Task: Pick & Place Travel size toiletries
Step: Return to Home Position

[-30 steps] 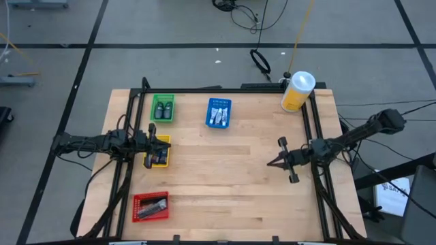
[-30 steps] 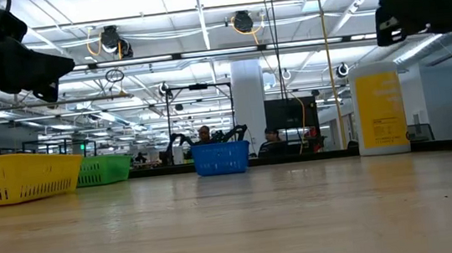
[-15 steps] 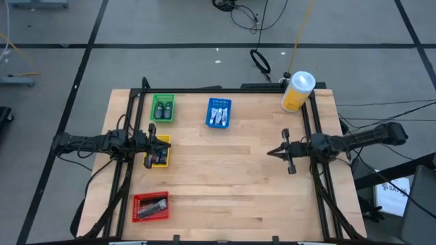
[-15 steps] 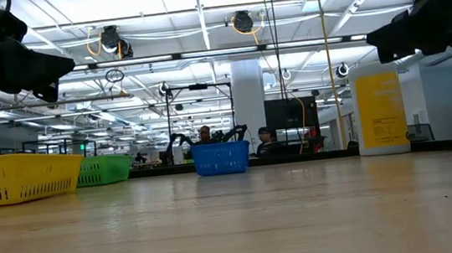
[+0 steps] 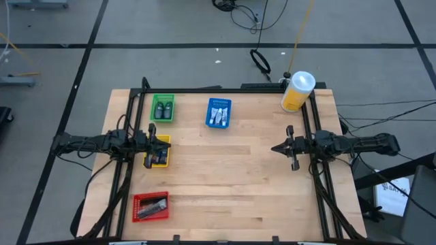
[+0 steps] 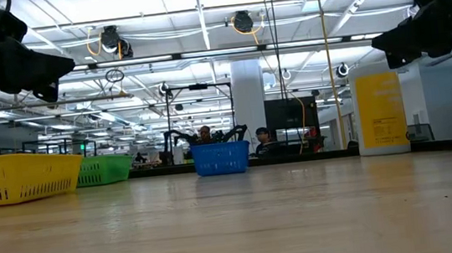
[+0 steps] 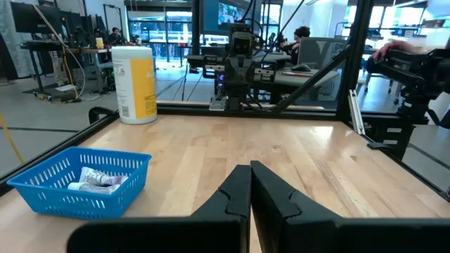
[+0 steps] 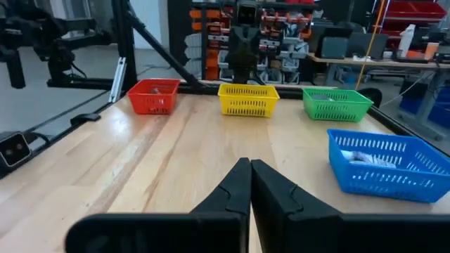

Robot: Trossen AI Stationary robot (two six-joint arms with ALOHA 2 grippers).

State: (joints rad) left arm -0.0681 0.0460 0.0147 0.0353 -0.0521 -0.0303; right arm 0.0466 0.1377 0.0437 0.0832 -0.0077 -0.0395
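The whitish tubes point(image 5: 219, 116) are lying in the blue basket point(image 5: 208, 113) on the table's far side. The dark little bottles point(image 5: 163, 109) are sitting in the green basket point(image 5: 154, 102) beside it. Down the left side, a dark bluish piece point(image 5: 161, 158) is resting in the yellow basket point(image 5: 146, 160), and grey-black pieces point(image 5: 154, 206) are filling the red basket point(image 5: 137, 209).

The left gripper point(image 5: 166, 141) is hanging above the yellow basket, fingers point(image 7: 232, 193) pressing together, gripping nothing. The right gripper point(image 5: 275, 149) is hovering over bare wood on the right, pointing inward; its fingers point(image 8: 271, 190) are also meeting, empty.

The wooden table point(image 5: 231, 184) is lying bare through the middle. The yellow canister point(image 5: 297, 92) is standing at the far right corner. Beyond it, ceiling lamps point(image 6: 240, 22) are glowing over a large workshop, and two people point(image 6: 264, 136) are sitting behind the blue basket.
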